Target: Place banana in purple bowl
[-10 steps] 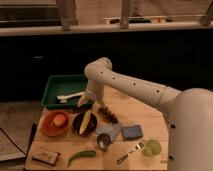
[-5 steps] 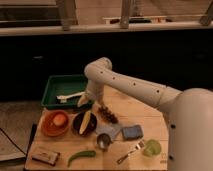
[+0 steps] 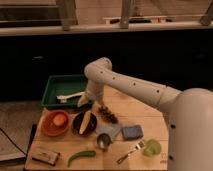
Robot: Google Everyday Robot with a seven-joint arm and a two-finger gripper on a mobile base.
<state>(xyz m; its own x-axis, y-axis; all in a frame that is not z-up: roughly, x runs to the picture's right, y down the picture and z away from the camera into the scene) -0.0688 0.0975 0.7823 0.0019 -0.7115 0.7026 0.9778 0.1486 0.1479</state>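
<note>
In the camera view the white arm reaches in from the right across a wooden table and bends down toward the far left part of it. The gripper sits low at the arm's end, over the near edge of a green tray. It is open and grips nothing.

Just below the gripper, toward the camera, lies the purple bowl, nearly black. The banana rests inside it, pale yellow, lying at a slant across the bowl's middle, apart from the gripper.

Left of the gripper, inside the green tray, lies a pale utensil. Down and to the left of the gripper, beside the purple bowl, sits an orange bowl with a round orange fruit in it. Just right of and below the gripper lies a pine cone.

Further toward the camera stand a metal cup, a blue sponge, a fork and a green cup. At the near left edge lie a green curved vegetable and a small flat packet.
</note>
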